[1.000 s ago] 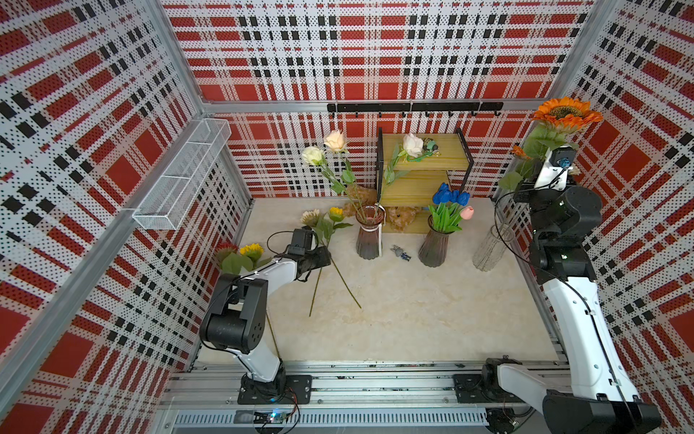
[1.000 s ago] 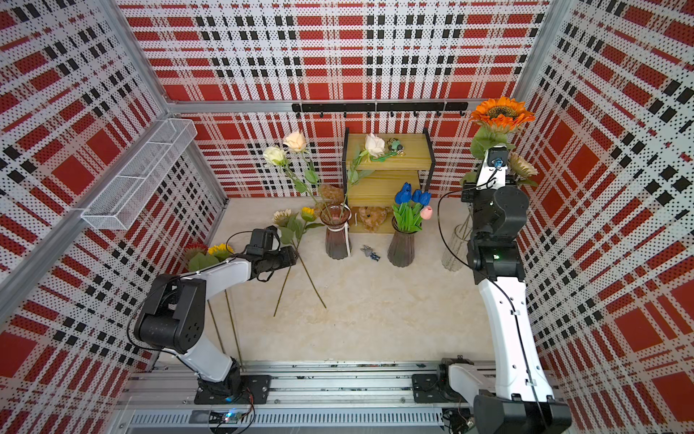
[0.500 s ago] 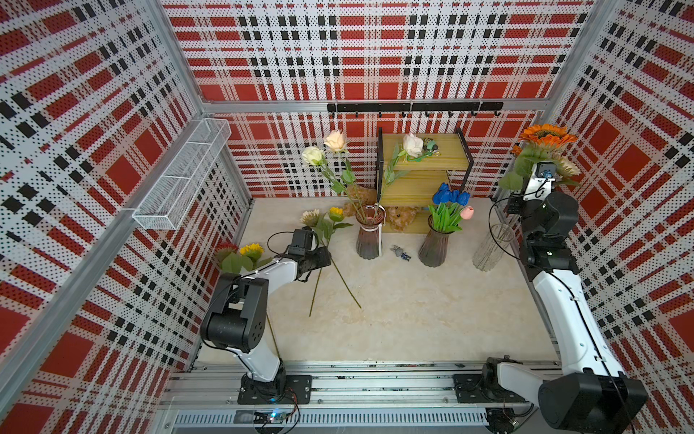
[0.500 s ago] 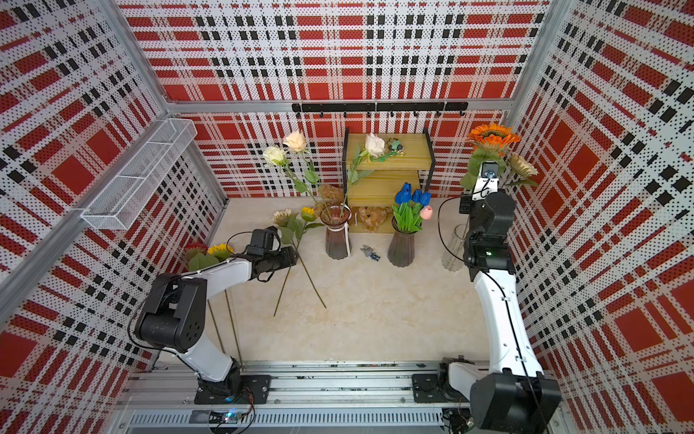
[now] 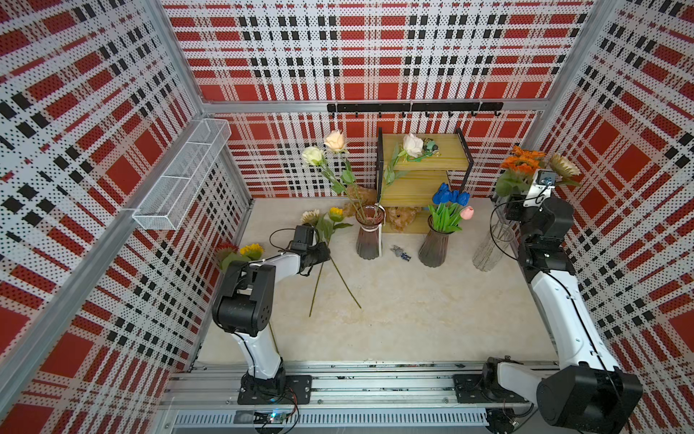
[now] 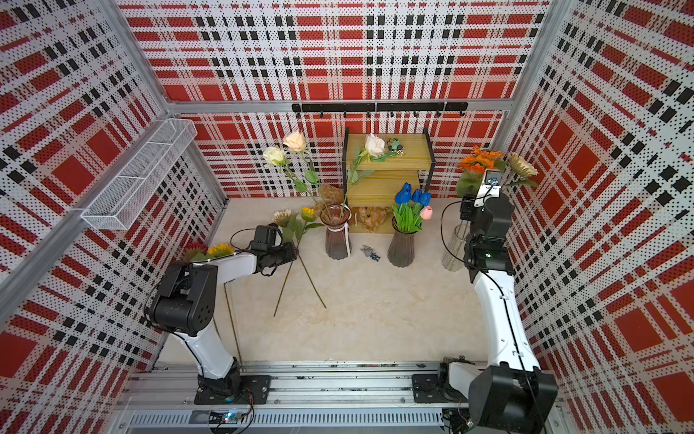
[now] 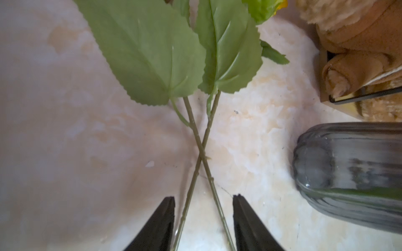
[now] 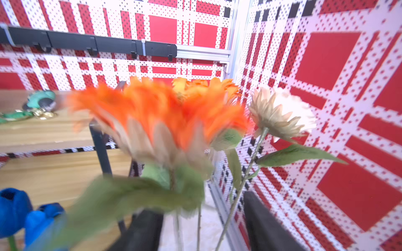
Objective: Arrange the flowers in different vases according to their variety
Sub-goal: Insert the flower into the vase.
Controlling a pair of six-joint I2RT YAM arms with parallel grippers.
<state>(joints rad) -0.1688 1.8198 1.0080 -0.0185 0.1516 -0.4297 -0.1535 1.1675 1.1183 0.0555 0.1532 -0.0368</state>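
Though cream-marbled, tabletop (image 5: 413, 319) within plaid walls (image 5: 375, 56)

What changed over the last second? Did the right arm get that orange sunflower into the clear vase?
The right gripper came down with the orange sunflower, lowering its stem into the clear vase, then let go: its jaws now stand apart around the stems. The left gripper stayed where it was, open astride the two crossed stems. Roses and tulips are unchanged.
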